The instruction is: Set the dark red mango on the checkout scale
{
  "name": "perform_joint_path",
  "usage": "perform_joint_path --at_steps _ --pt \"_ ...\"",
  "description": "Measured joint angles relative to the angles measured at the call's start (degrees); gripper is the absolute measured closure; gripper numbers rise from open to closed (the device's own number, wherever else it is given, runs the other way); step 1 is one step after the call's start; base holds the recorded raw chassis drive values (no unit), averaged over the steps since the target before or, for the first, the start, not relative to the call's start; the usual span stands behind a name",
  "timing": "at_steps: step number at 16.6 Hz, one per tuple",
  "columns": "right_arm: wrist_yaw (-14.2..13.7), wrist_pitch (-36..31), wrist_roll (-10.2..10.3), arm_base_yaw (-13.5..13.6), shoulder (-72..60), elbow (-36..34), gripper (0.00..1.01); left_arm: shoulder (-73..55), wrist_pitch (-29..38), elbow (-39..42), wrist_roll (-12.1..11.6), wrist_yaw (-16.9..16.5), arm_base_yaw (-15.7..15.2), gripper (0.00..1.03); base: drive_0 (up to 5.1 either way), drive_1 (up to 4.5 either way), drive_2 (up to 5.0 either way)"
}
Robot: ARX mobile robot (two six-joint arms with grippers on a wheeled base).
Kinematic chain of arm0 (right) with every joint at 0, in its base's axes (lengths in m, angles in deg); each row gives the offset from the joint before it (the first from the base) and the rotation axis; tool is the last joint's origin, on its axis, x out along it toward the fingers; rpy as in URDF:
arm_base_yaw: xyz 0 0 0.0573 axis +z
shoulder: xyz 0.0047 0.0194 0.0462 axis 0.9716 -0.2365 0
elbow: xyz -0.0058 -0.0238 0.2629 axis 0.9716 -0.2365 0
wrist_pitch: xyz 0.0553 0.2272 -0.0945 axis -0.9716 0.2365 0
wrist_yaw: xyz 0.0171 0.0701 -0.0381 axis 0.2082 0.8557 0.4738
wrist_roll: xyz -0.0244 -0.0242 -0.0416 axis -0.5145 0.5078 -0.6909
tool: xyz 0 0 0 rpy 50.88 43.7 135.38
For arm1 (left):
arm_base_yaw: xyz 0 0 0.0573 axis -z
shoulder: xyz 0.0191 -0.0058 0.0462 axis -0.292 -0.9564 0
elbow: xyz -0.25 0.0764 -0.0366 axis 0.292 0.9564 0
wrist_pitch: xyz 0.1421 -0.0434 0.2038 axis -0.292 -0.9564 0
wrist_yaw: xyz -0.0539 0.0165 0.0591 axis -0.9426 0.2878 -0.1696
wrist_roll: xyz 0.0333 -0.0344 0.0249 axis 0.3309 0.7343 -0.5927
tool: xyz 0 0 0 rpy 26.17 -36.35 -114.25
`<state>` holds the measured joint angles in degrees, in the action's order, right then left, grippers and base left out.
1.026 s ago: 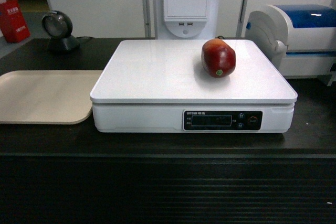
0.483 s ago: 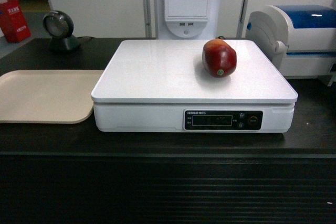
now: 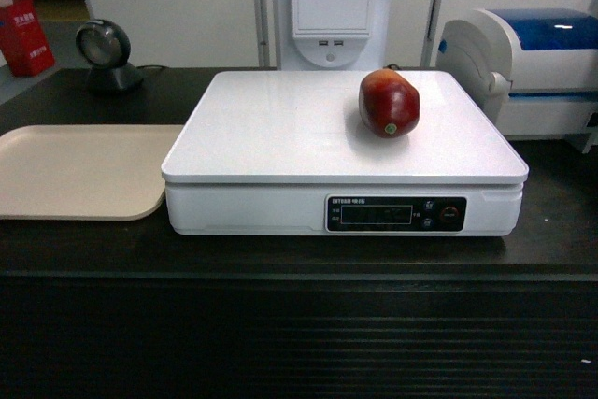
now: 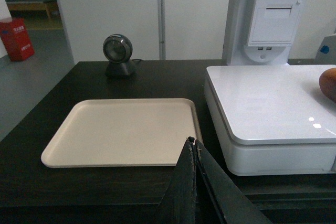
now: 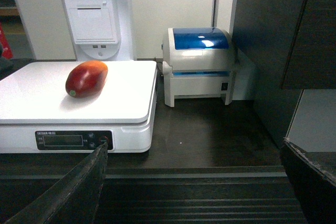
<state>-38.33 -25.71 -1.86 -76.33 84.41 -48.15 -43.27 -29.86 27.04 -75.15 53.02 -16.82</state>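
With the left gripper [image 4: 195,148] pinched together and the right gripper [image 5: 194,153] spread wide, both empty, the dark red mango [image 3: 389,103] rests near the scale's [image 3: 280,128] back-right corner and could roll if bumped.

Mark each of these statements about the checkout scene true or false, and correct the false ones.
1. The dark red mango lies on the scale. True.
2. The beige tray holds a fruit. False: nothing lies on it.
3. The left claw is shut. True.
4. The right claw grips the mango. False: it is open, well apart from the fruit.
5. The white-and-blue printer stands left of the scale in the head view. False: it stands on the right.
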Motion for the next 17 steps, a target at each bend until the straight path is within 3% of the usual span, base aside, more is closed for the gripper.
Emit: perform_joint_path --at_steps 6,8,17 --pt "0.00 -0.02 0.00 0.00 0.00 0.00 0.03 9.03 -6.23 2.69 0.00 0.00 0.00 1.01 0.0 0.00 0.0" --pt "0.00 -0.02 0.00 0.00 0.00 0.00 0.03 10.69 -5.49 4.63 0.02 0.02 0.00 1.01 0.0 0.00 0.0" --pt "0.00 0.00 0.00 0.00 0.00 0.00 0.03 21.18 -15.56 4.63 0.00 0.02 0.00 1.01 0.0 0.00 0.0"
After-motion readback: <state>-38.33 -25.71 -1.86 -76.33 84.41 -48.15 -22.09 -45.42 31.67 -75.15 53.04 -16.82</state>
